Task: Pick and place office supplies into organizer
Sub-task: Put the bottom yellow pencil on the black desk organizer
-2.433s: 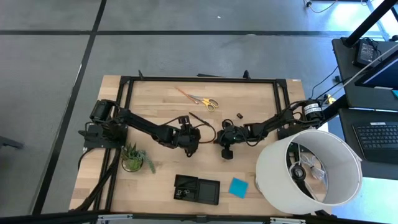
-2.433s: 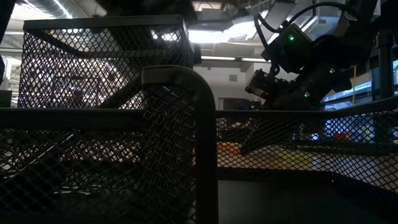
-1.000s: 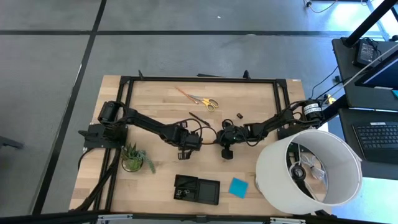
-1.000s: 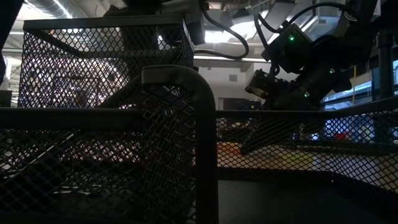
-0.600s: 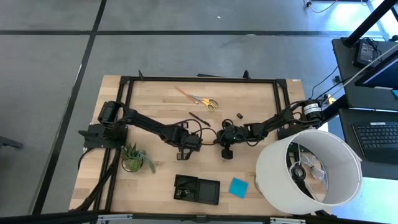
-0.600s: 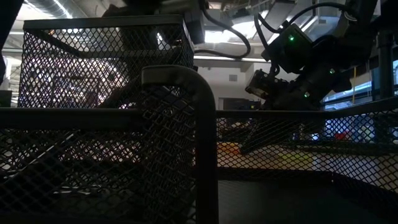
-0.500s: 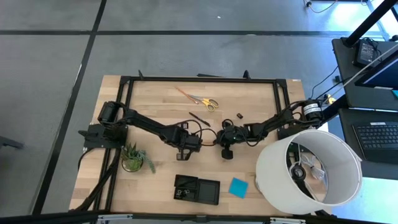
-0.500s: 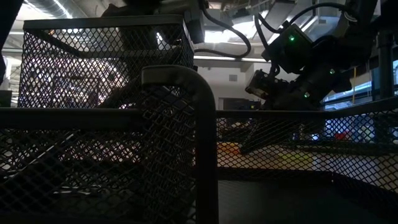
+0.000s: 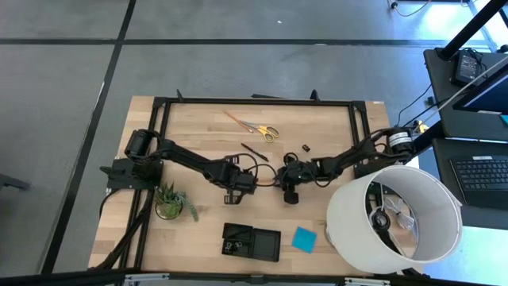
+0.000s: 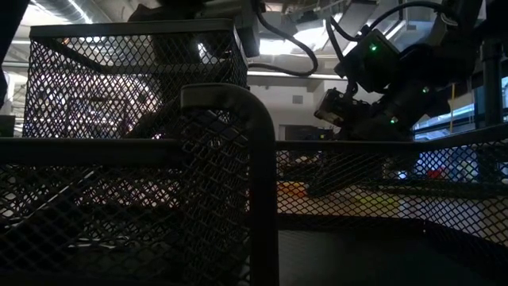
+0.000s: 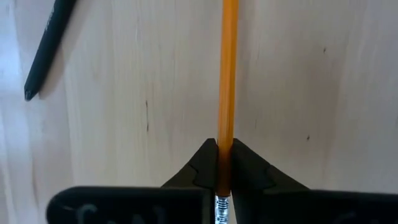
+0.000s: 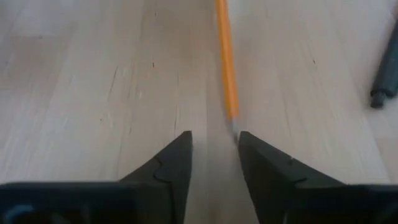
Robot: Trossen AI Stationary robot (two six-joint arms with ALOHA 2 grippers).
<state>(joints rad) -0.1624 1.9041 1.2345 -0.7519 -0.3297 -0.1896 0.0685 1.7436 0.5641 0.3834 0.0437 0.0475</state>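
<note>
Gripping the orange pencil (image 11: 227, 74) near its eraser end at mid-desk (image 9: 198, 127), the left claw (image 11: 225, 163) is closed tight on it. Just right, the right claw (image 12: 213, 149) gapes slightly, empty. A black pen (image 11: 48, 50) lies nearby; the organizer (image 9: 251, 242) sits at the near edge beside a blue note pad (image 9: 303, 238).

Dark wire-mesh organizer walls (image 10: 198, 159) blocked most of the low view. The long orange wooden pencil (image 11: 227, 81) ran off the left wrist picture's edge, its tip unseen.
</note>
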